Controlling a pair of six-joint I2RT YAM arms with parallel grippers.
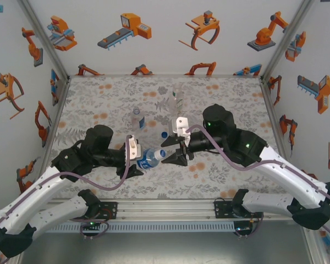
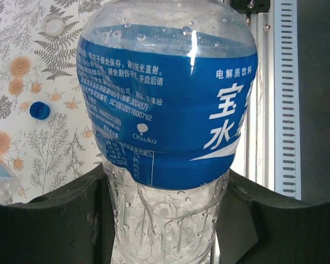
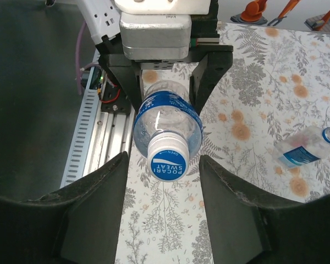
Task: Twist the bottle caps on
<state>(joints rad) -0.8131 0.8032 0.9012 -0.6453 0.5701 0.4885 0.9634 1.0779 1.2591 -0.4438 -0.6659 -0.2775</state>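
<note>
Clamping the squat bottle (image 2: 170, 110) by its blue-labelled body, the left gripper (image 2: 165, 220) held it tilted over the near part of the table (image 1: 99, 99), neck toward the right gripper (image 3: 164, 170); that gripper's fingers stood apart either side of the blue-topped cap (image 3: 168, 158), clear of it; a loose blue cap (image 2: 39, 110) and loose white cap (image 2: 54, 25) lay on the table; the slim bottle (image 1: 136, 118) stood uncapped farther off.

Bright, even light; sharp focus
</note>
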